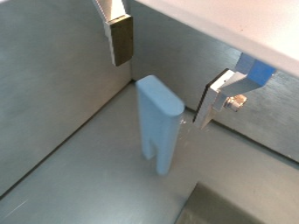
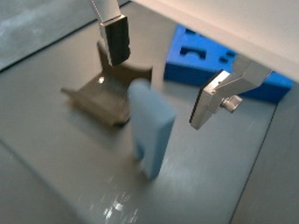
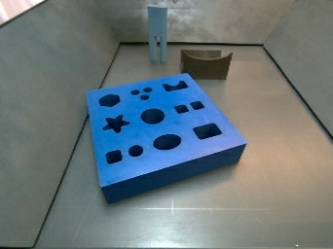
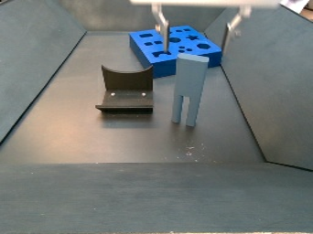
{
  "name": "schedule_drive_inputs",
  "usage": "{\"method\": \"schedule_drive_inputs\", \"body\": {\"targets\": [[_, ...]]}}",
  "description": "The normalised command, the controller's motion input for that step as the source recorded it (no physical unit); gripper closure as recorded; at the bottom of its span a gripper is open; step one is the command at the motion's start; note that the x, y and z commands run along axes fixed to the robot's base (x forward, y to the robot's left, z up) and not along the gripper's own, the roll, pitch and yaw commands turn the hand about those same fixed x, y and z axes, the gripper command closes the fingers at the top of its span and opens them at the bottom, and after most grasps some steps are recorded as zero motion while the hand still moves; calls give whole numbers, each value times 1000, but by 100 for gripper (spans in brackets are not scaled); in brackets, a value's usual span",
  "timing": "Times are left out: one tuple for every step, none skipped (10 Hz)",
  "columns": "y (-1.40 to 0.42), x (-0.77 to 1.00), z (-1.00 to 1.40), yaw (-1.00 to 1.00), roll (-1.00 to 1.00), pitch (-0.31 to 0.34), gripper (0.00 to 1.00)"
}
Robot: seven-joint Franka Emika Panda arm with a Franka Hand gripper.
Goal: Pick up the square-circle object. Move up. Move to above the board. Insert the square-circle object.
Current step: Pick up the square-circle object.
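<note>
Wrist views show the pincer (image 1: 163, 74) spread wide above the square-circle object (image 1: 158, 122), gripping nothing.

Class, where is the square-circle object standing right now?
The square-circle object stands upright on its prongs on the floor, beside the dark brown U-shaped block and apart from the board. The open tool hovers above it.

The square-circle object (image 1: 158, 125) stands upright between the open pincer (image 1: 163, 72) fingers, untouched.

Light grey-blue square-circle object (image 4: 191, 87); bright blue board (image 3: 159, 127); dark brown U-shaped block (image 4: 126, 90); silver-fingered gripper (image 1: 163, 68), dark pads.
</note>
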Motion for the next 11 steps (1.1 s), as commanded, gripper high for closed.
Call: {"method": "schedule_drive_inputs", "body": {"targets": [[14,23,0,0,-64,0,0],[-100,0,-49,0,0,-11,0],[-340,214,-340,-706,86,-41,0],[-94,6,-346,-966,0,-43,0],[0,-83,-203,-466,0,-10,0],[0,0,-109,0,0,0,0],[37,-377,-949,0,39,-181,0],[94,-360,-931,0,0,-189,0],[71,-103,-369,0,-106,-120,0],[0,0,-40,0,-47,-41,0],[0,177,83,0,-60,1,0]]}}
